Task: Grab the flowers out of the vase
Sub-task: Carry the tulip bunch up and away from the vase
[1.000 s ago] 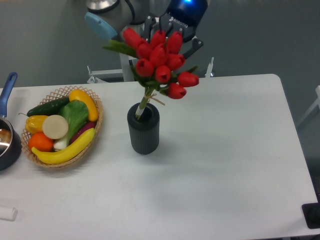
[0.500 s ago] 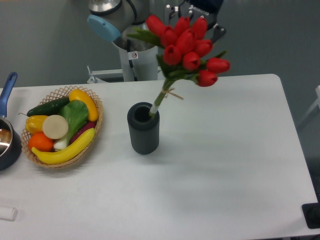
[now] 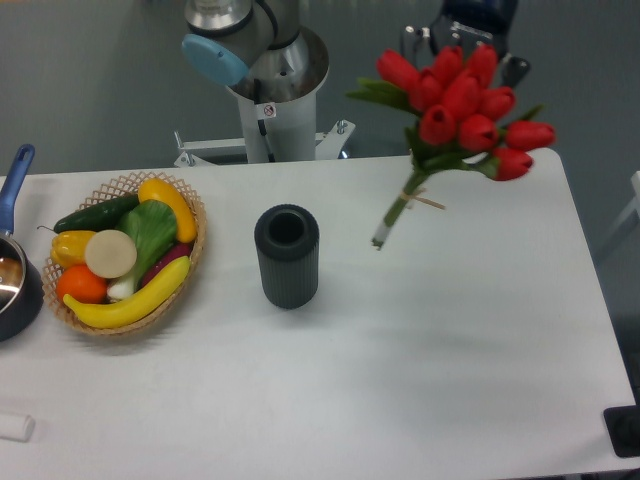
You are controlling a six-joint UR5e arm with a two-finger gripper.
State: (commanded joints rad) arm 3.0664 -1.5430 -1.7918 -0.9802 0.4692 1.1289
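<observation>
The flowers [image 3: 458,98], a bunch of red tulip buds with green leaves and tied green stems, hang in the air above the table, right of the vase, stems slanting down to the left. The stem ends are clear of the vase mouth. My gripper [image 3: 468,45] is behind the buds at the top, mostly hidden by them, and holds the bunch up. The vase [image 3: 287,256], dark grey and ribbed, stands upright and empty at the table's middle.
A wicker basket [image 3: 190,265] of fruit and vegetables sits at the left. A dark pot with a blue handle [image 3: 14,180] is at the left edge. The arm's base [image 3: 270,90] stands behind the table. A small white object [image 3: 15,427] lies at the front left.
The flowers have risen out of the vase and moved to the right with the gripper. The vase stayed in place and is now empty.
</observation>
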